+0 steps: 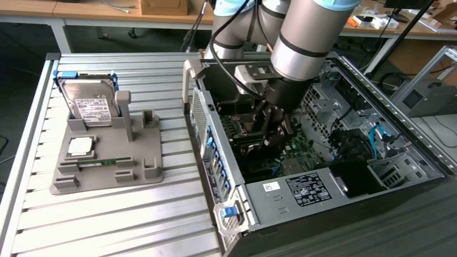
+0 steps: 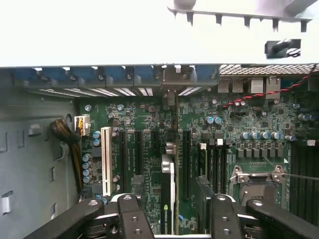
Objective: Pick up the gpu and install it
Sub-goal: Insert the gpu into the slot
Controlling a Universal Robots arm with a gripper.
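Observation:
The gpu (image 2: 168, 194) stands edge-on on the green motherboard (image 2: 149, 119), a slim dark blade with a green board edge. Its silver end bracket (image 2: 170, 94) lines up with the rear slot openings of the case. My gripper (image 2: 177, 211) is open and straddles the card, with one black finger (image 2: 133, 214) on each side and a visible gap to the card. In the exterior view the gripper (image 1: 275, 134) reaches down inside the open computer case (image 1: 343, 187), over the motherboard.
A grey holder (image 1: 107, 155) on the slatted table carries a hard drive (image 1: 91, 104), a processor chip (image 1: 80, 145) and a memory strip (image 1: 107, 160). Inside the case are a white slot (image 2: 105, 159), the CPU socket (image 2: 256, 181), drive cages and cables (image 1: 378, 139).

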